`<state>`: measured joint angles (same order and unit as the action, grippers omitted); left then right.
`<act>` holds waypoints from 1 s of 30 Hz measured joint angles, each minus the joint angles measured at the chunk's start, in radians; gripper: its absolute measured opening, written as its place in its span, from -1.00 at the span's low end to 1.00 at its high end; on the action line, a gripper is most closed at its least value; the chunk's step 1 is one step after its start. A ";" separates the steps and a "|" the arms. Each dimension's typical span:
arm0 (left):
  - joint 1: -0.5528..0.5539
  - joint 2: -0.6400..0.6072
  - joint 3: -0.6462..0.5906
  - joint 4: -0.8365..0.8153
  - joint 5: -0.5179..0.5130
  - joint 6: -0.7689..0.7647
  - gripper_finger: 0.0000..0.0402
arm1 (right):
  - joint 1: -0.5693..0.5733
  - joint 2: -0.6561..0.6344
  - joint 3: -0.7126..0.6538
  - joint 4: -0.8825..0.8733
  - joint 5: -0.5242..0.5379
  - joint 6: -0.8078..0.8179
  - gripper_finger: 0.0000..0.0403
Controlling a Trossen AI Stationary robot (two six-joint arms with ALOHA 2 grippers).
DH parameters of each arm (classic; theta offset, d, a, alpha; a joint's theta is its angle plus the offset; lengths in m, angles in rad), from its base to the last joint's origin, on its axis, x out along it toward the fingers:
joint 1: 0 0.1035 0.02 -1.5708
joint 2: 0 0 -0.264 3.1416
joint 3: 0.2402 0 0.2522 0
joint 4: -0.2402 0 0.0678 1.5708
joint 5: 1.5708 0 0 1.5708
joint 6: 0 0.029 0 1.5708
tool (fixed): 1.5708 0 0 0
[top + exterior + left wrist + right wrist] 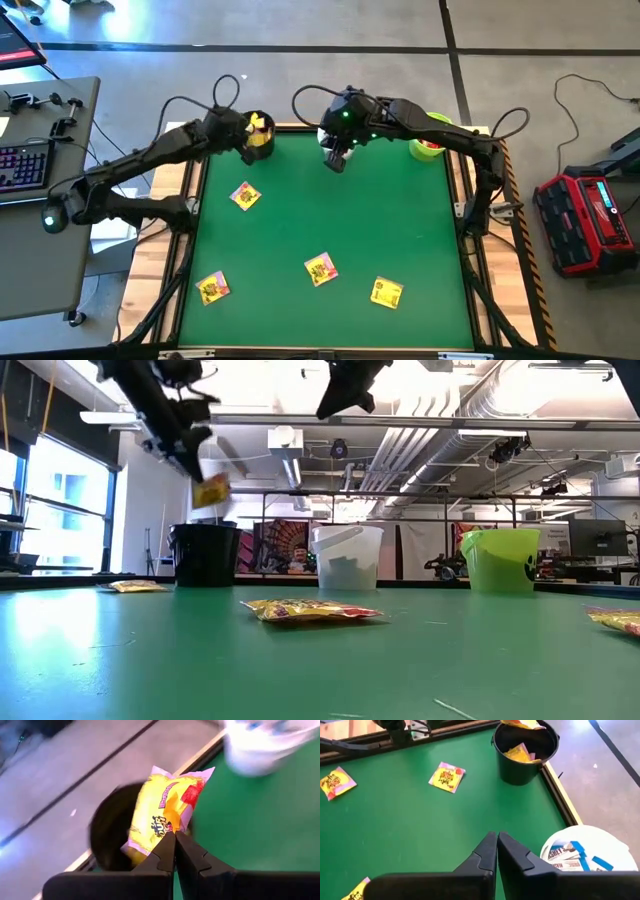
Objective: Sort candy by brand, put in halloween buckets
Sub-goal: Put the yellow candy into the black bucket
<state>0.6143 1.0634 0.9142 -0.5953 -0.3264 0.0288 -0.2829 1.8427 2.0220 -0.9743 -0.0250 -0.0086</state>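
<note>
My left gripper (pixel 174 836) is shut on a yellow candy packet (pixel 165 805) above the mouth of the black bucket (pixel 107 837) at the table's far left corner (pixel 258 140). Other yellow packets lie in that bucket (pixel 520 752). My right gripper (pixel 497 836) is shut and holds nothing, raised over the green table near the white bucket (pixel 585 855), which holds white-and-blue candy. The lime green bucket (pixel 428 146) stands at the far right. Several yellow packets (pixel 245 195) (pixel 320 268) (pixel 386 292) lie flat on the table. My left gripper pinches the yellow packet between its two fingers at the packet's near end (pixel 161 831). The fingers slant downward from the table's left side. The packet juts out past the fingertips, lifted clear and tilted, hanging just over the black bucket's rim (pixel 205 528).
The three buckets stand in a row along the far edge (pixel 347 555). The table's wooden frame (pixel 190 190) borders the green mat. A desk with a keyboard (pixel 25 165) stands beyond the left side and a red case (pixel 585 220) beyond the right.
</note>
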 joint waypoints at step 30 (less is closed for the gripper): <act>0.253 0.352 0.110 0.015 0.316 0.132 -0.55 | -0.031 0.039 0.000 0.138 0.029 0.124 -1.00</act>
<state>0.8671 1.4149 1.0245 -0.5799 -0.0103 0.1612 -0.3136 1.8812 2.0220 -0.8365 0.0041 0.1153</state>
